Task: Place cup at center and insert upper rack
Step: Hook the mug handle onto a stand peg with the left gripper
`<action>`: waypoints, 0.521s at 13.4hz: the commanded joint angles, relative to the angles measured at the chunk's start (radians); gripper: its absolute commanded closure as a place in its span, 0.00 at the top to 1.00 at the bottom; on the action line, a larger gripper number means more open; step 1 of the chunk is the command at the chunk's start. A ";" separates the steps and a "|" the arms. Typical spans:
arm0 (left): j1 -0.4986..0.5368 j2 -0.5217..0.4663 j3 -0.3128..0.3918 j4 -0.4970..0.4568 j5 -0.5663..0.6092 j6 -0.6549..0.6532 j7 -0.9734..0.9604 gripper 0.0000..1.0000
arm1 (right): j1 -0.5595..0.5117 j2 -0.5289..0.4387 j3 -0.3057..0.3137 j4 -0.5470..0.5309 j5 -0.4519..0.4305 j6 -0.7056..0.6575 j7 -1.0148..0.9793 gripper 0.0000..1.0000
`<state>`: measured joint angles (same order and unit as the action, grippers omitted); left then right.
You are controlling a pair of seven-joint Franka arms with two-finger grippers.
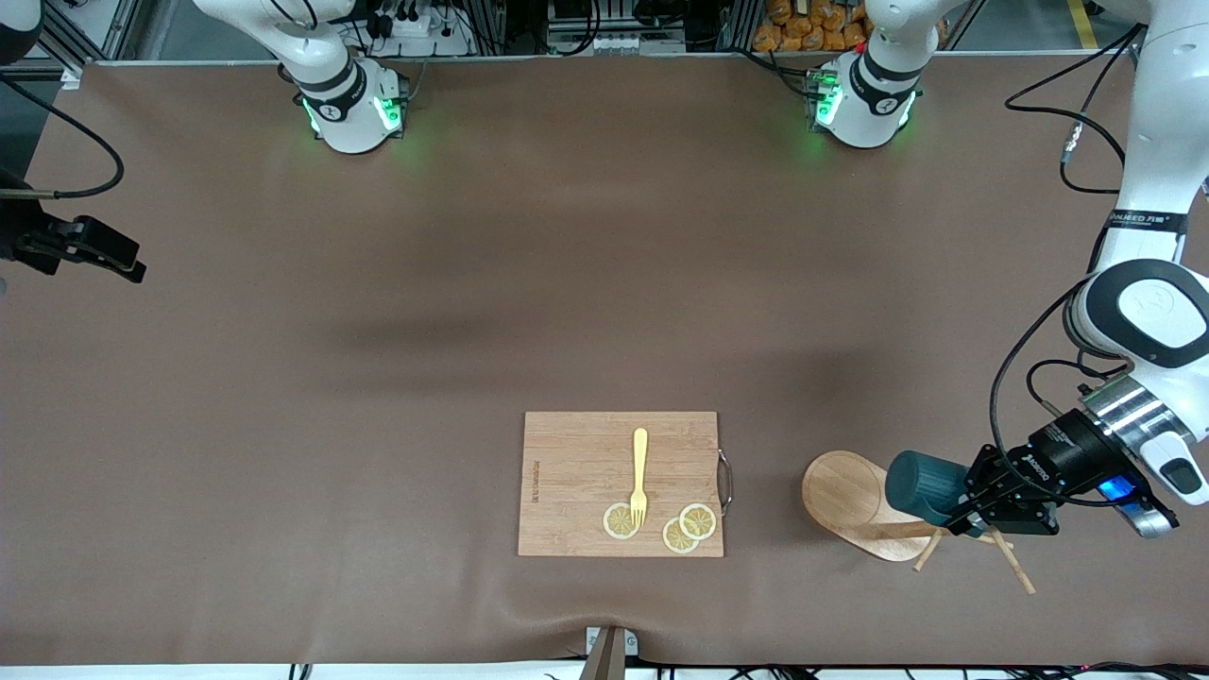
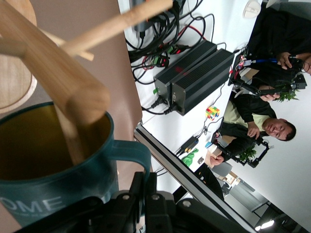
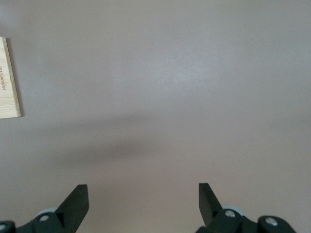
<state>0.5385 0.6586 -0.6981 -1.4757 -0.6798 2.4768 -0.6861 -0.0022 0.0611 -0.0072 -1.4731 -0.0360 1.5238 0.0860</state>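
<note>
The upper rack, a light wooden mug tree with an oval base [image 1: 841, 491], stands toward the left arm's end of the table, near the front camera. The dark teal cup [image 1: 921, 484] is up in the air over the rack, hiding most of its post. My left gripper [image 1: 954, 518] is shut on the cup's handle [image 2: 138, 150]. In the left wrist view the post [image 2: 48, 73] crosses the cup's mouth and a thin peg reaches into the cup [image 2: 58, 204]. Two pegs [image 1: 1015, 565] stick out below the gripper. My right gripper [image 1: 123, 263] waits open over the right arm's end of the table, nothing between its fingers [image 3: 77, 199].
A bamboo cutting board [image 1: 619, 482] with a yellow fork [image 1: 639, 472] and three lemon slices [image 1: 688, 527] lies beside the rack, toward the table's middle. Its metal handle [image 1: 725, 480] faces the rack. The board's corner [image 3: 7, 82] shows in the right wrist view.
</note>
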 commanded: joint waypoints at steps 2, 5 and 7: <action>-0.008 -0.014 0.014 -0.012 -0.032 0.014 0.007 0.00 | -0.001 0.003 0.001 0.016 0.005 -0.013 0.008 1.00; -0.008 -0.014 0.014 -0.020 -0.032 0.014 0.004 0.00 | -0.001 0.003 0.001 0.016 0.005 -0.013 0.008 1.00; -0.008 -0.014 0.015 -0.025 -0.032 0.014 0.004 0.00 | -0.002 0.003 0.001 0.016 0.005 -0.013 0.008 1.00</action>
<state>0.5377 0.6586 -0.6905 -1.4853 -0.6818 2.4768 -0.6865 -0.0021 0.0611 -0.0072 -1.4731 -0.0360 1.5237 0.0860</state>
